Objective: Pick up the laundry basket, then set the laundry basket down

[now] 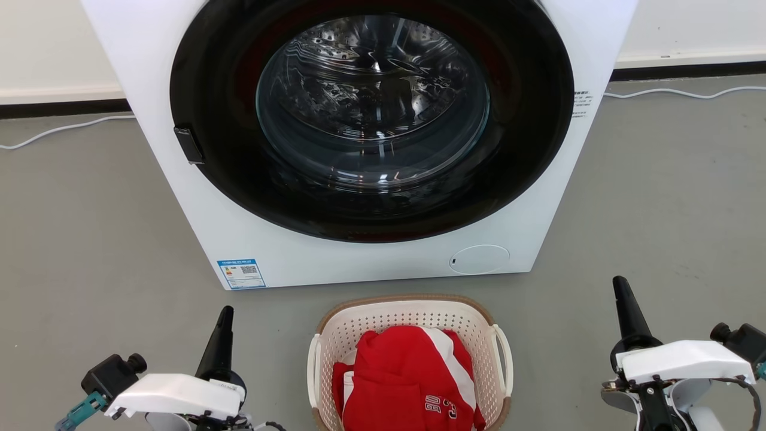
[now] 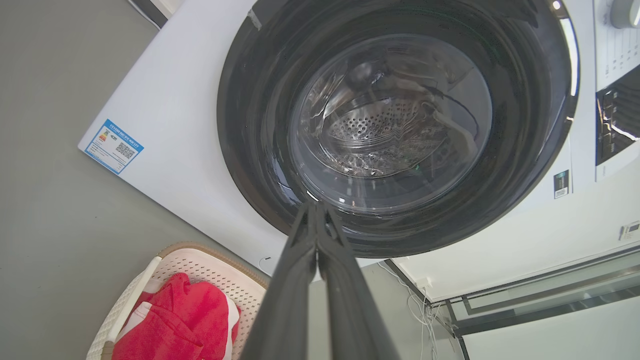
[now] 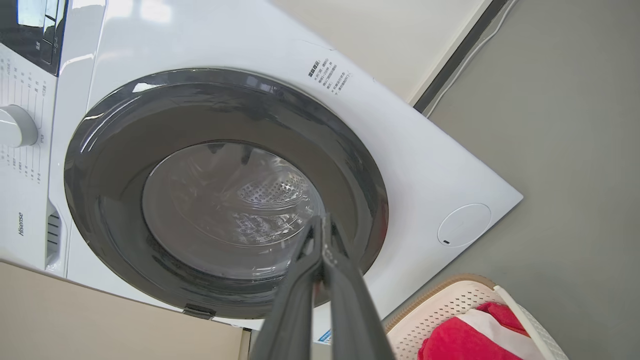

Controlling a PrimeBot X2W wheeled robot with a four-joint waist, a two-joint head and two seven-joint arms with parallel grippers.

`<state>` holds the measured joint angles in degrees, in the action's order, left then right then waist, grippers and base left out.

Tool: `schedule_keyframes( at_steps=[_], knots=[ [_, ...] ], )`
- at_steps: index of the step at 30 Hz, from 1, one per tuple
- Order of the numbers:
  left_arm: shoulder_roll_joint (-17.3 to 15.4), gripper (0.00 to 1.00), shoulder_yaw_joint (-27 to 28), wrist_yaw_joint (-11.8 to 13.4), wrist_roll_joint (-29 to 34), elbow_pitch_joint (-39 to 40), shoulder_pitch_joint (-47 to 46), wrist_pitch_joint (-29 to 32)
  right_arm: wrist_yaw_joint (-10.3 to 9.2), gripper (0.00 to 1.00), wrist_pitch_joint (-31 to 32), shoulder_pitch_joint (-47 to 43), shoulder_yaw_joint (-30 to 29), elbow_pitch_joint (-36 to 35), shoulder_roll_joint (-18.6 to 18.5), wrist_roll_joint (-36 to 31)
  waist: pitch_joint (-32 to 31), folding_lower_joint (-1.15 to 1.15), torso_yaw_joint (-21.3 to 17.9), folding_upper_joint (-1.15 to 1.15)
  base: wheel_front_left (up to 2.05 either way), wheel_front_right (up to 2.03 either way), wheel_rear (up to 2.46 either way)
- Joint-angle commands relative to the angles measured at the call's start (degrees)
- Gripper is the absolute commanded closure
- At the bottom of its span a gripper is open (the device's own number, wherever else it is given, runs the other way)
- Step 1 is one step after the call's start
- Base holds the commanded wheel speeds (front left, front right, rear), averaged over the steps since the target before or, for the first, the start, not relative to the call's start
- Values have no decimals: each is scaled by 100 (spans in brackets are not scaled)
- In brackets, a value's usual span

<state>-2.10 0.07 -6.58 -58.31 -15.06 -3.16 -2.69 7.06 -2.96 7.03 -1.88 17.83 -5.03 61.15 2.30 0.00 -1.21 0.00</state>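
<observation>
The laundry basket (image 1: pixel 335 341), cream-white and perforated with a brown rim and white loop handles, sits on the grey floor just in front of the washing machine, holding a red and white garment (image 1: pixel 407 377). It also shows in the left wrist view as the laundry basket (image 2: pixel 200 262) and in the right wrist view as the laundry basket (image 3: pixel 440 307). My left gripper (image 1: pixel 225 314) hovers to the basket's left, fingers pressed together and empty. My right gripper (image 1: pixel 619 286) stands well to the basket's right, also shut and empty. Neither touches the basket.
A large white washing machine (image 1: pixel 251 239) with a round dark glass door (image 1: pixel 371 114), closed, stands right behind the basket. A white cable (image 1: pixel 66 129) runs along the floor by the wall. Open grey floor lies on both sides.
</observation>
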Motion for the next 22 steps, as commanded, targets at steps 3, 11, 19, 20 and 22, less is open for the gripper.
schedule_keyframes(
  at_steps=[3, 11, 19, 20, 22],
  knots=[
    [-58, 100, 169, -35, -320, 123, -242, 83, 27, 100, 96, 20, -1, -176, -24, 299, -14, 0, 8, 0, 0, 0, 0],
    [-62, 100, 246, -45, -818, 120, -252, 218, 29, 100, 228, 2, -69, -210, 9, 759, -46, 0, 27, 0, 0, 0, 0],
    [-65, 100, 313, -52, -1255, 116, -261, 337, 32, 100, 345, -13, -129, -239, 39, 1164, -75, 0, 43, 0, 0, 0, 0],
    [-66, 100, 323, -54, -1318, 116, -262, 354, 32, 100, 361, -16, -138, -243, 43, 1222, -79, 0, 45, 0, 0, 0, 0],
    [-67, 100, 342, -56, -1442, 115, -265, 388, 33, 100, 395, -20, -155, -252, 52, 1337, -87, 0, 49, 0, 0, 0, 0]
  ],
)
